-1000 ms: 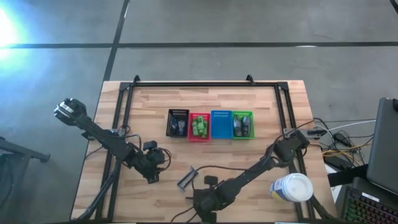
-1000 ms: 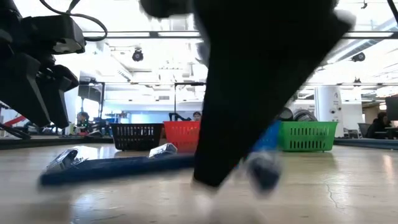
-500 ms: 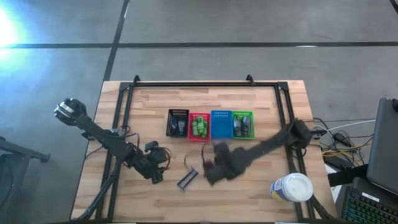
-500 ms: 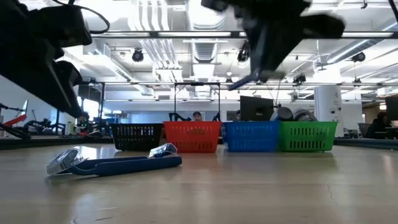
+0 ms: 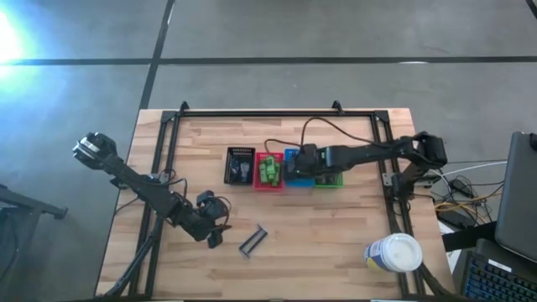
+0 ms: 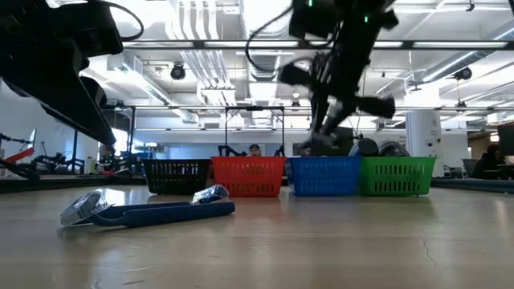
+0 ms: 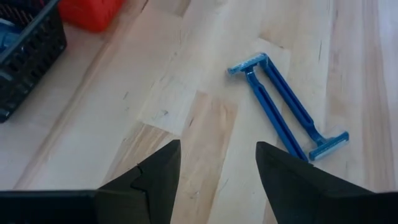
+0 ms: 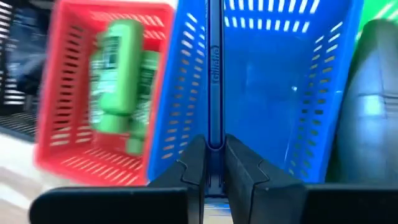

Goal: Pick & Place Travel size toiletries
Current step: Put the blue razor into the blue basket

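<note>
Pale wooden bench (image 5: 336, 226), two thin blue plastic razors (image 7: 286, 112) lying side by side. Right gripper (image 8: 214, 163) clamped on another slim blue razor (image 8: 214, 74) above blue mesh basket (image 8: 292, 81). Left gripper (image 7: 214, 165) apart, near the pair.

Open-plan lab: ceiling ducts (image 6: 241, 60), distant workstations.

Wooden plank worktop (image 5: 277, 268) with a black frame rail (image 5: 268, 112), standing on a grey concrete floor (image 5: 277, 33) crossed by dark seams. Glare on the floor at one side (image 5: 8, 38). Low view: open hall behind, white ceiling ducts (image 6: 197, 24), strip lights, white column (image 6: 423, 132), seated persons far off (image 6: 254, 150).
</note>
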